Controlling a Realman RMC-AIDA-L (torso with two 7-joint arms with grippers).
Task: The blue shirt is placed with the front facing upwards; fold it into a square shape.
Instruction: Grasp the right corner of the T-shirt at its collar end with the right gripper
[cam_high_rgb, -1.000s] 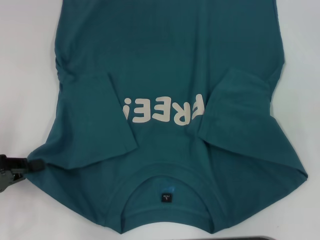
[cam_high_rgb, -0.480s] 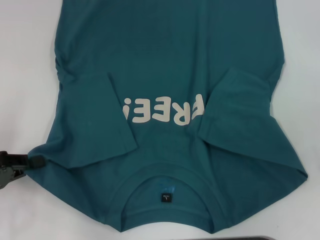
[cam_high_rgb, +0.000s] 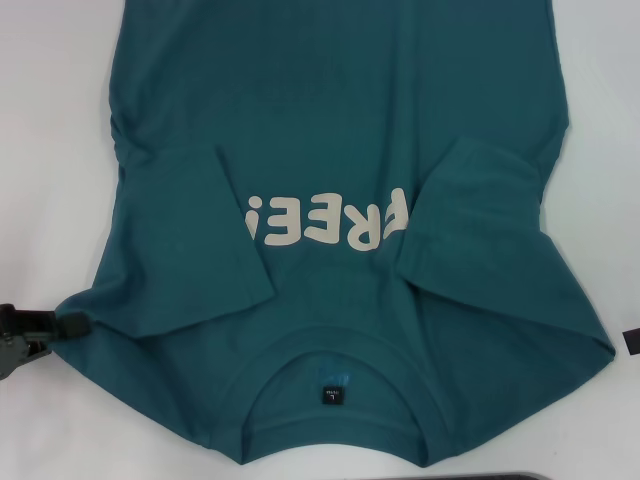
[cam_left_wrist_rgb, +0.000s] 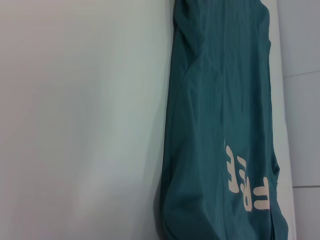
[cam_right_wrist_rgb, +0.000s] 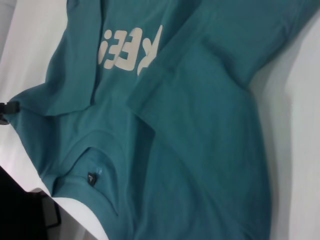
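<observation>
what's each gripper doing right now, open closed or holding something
Left gripper: at the shoulder edge of the blue shirt; closed, holding the fabric.
Right gripper: not identifiable in any view.

There is one blue shirt (cam_high_rgb: 340, 130) on one white table (cam_high_rgb: 50, 120). The shirt has two short sleeves, and both are folded in over the chest: one left sleeve (cam_high_rgb: 190, 250) and one right sleeve (cam_high_rgb: 470, 215). There is one collar (cam_high_rgb: 335, 440) with one small dark neck label (cam_high_rgb: 333, 395). The chest has one line of off-white lettering (cam_high_rgb: 320, 222). One left gripper (cam_high_rgb: 45, 328) is visible at the shirt's edge.
</observation>
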